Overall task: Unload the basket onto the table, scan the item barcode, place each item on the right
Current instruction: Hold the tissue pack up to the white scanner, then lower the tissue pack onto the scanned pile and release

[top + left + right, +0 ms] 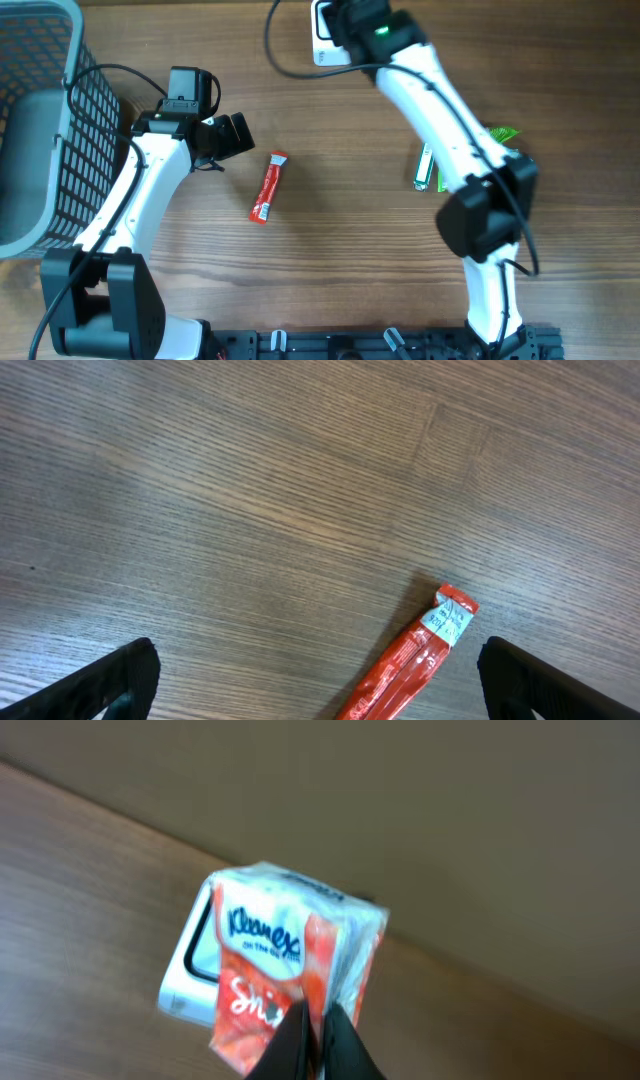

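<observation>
At the far edge of the desk (330,240), a Kleenex pack (285,955) in red, orange and white wrap hangs just in front of a white scanner (182,978). The right fingers (345,1045) are clenched on the pack's lower edge. In the right wrist view the pack covers most of the scanner, leaving only its left side and a dark-rimmed window exposed. The view is soft, and whether pack and scanner touch cannot be told. No barcode can be made out on the face turned to the camera.

From overhead, the pack itself is hidden under the right arm (440,110), which reaches up the desk to the scanner at the top of the frame. Beside that arm's elbow lie a slim white-and-green packet (424,167) and a bright green wrapper (503,134), the latter partly tucked under the arm.

Toward the middle of the desk, well apart from the scanner, a red stick sachet (267,187) lies flat on the wood, running roughly top to bottom with a slight slant. The left fingers (110,680) are spread wide and hold nothing. They are poised just beside the sachet's upper end, whose pale printed tip shows between them in the left wrist view.

On the left side, a grey wire basket (50,130) stands beside the left arm (140,190).
</observation>
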Robot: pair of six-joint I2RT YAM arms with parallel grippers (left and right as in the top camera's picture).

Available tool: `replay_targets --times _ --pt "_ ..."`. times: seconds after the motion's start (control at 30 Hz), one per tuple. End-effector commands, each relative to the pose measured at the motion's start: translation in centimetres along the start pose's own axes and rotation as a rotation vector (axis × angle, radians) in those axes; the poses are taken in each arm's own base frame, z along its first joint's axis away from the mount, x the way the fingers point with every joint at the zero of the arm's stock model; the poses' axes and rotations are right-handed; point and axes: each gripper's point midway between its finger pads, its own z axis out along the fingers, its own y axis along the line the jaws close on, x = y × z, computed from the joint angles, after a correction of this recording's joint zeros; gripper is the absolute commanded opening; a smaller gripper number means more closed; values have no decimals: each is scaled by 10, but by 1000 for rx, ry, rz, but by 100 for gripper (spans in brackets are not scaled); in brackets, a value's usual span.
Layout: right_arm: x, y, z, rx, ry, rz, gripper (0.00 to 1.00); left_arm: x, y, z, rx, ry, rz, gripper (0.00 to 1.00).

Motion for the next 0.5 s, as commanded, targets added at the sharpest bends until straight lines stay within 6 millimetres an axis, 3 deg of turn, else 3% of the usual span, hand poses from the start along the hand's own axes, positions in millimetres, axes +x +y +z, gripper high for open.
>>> replay_targets --times 0.0,0.1,0.2,0.33,0.47 --pt "-13 12 11 175 -30 -324 4 -1 1 1 -6 -1 3 100" --pt "-11 29 32 210 -45 -479 5 -1 1 1 -6 -1 3 100" --pt "8 40 53 203 -5 -579 4 -1 1 1 -6 -1 3 100" --pt "38 38 81 206 61 -620 4 -1 1 1 -6 0 4 100" --pt "46 32 88 207 76 -587 4 -1 1 1 -6 0 4 100"
